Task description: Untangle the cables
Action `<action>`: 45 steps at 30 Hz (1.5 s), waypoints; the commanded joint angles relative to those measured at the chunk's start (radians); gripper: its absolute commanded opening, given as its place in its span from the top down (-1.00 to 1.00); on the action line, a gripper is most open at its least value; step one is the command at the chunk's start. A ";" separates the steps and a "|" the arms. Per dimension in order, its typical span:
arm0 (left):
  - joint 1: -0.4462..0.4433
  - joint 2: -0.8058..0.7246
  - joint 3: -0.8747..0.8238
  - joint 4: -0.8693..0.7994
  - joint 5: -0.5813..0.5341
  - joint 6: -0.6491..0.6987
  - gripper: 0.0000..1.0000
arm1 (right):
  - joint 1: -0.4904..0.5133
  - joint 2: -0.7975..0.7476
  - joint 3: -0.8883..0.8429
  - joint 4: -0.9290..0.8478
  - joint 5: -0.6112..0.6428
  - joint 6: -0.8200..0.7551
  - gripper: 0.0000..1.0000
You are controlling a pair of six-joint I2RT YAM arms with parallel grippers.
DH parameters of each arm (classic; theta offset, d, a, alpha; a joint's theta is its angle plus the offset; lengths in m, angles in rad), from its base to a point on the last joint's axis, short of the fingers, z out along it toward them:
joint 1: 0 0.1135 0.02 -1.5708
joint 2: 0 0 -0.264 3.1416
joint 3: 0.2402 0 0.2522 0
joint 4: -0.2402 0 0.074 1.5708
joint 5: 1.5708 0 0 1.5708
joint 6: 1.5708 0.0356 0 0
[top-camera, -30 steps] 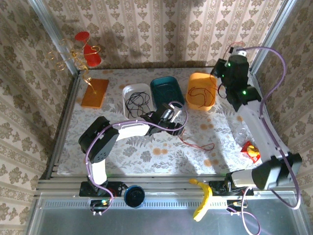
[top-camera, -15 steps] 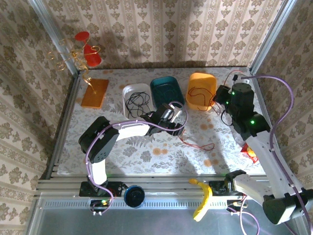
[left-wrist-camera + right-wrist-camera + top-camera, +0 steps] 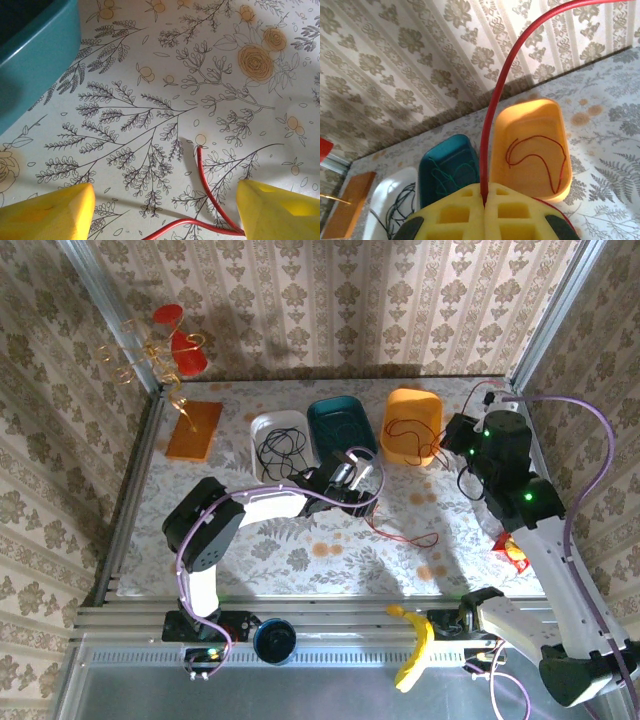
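The right fingers (image 3: 515,215) are pressed together on a red cable (image 3: 496,100), which rises from between the pads and arcs up out of sight, near the far right corner of the counter (image 3: 300,550). The left fingers (image 3: 50,210) stand apart, low over the middle of the counter, with a loose red strand (image 3: 206,180) lying flat between them, its tip just ahead of them. The likelier trouble is on the right. If that arm pulls away while the held cable is snagged, or joined to the curled red piece (image 3: 547,172) in the orange bin (image 3: 530,120), it could drag that piece back out or tip the bin. I cannot tell whether the red pieces are one wire. On the left, the strand is thin and lies flat, so closing may pinch nothing or scrape the pads on the counter. The teal bin (image 3: 40,50) is near enough to be nudged. Three bins stand in a row along the far edge: the white bin (image 3: 262,423) holding one black cable (image 3: 280,445), the teal holding one green cable (image 3: 447,175), and the orange. Three red stretches are in view.
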 commanded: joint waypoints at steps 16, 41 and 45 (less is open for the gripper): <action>0.001 0.001 0.008 0.016 0.010 -0.024 -0.51 | 0.008 0.000 0.154 0.103 -0.015 -0.068 1.00; 0.001 0.004 0.002 0.034 0.020 -0.025 -0.51 | 0.008 -0.115 0.098 0.131 0.033 -0.177 1.00; 0.001 0.007 0.006 0.031 0.017 -0.027 -0.51 | 0.007 -0.048 0.102 0.153 0.036 -0.187 1.00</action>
